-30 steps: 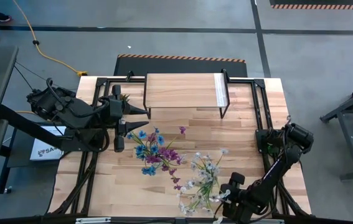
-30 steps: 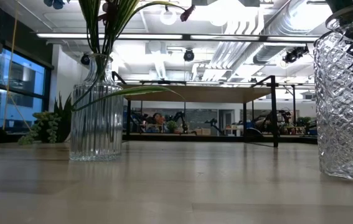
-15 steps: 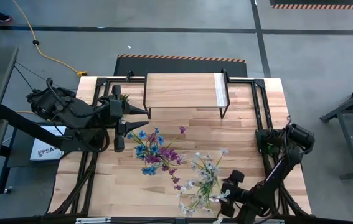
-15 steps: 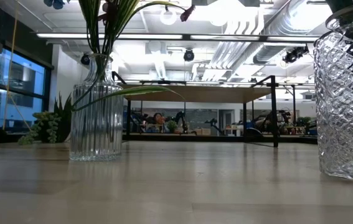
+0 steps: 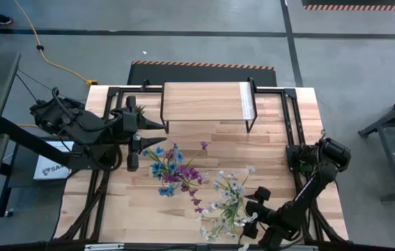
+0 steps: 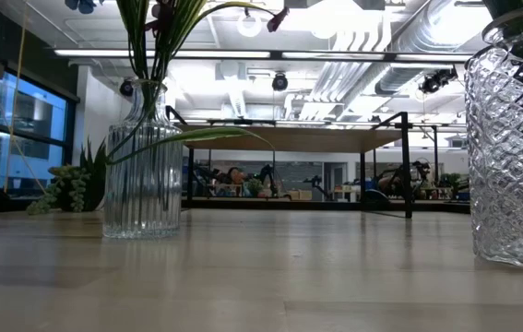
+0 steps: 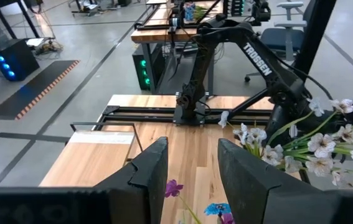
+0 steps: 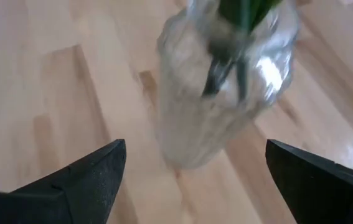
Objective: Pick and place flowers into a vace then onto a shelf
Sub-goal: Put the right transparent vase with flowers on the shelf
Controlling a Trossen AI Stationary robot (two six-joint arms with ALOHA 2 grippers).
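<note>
We see a wood-plank worktop (image 5: 267,146) carrying everything, with the shelf (image 5: 204,102) standing at its far edge, its plank top bare. The left arm (image 5: 72,129) reaches in from the worktop's left edge, and the right arm (image 5: 315,174) bends along the right edge down to the near right corner.

The left hand (image 5: 133,143) hangs near the left edge beside the ribbed glass vase (image 6: 142,175), its fingers (image 7: 148,171) partly apart with nothing between them in its wrist view.

The right hand (image 5: 251,209) sits at the near edge, its fingers (image 8: 89,177) spread wide on either side of the cut-glass vase (image 8: 226,81) and clear of it.

The purple and blue flowers (image 5: 173,171) stand in the ribbed vase towards the middle of the worktop. The white and pale pink flowers (image 5: 228,202) stand in the cut-glass vase by the near edge.

A small green plant (image 6: 72,189) sits at the far left corner.
</note>
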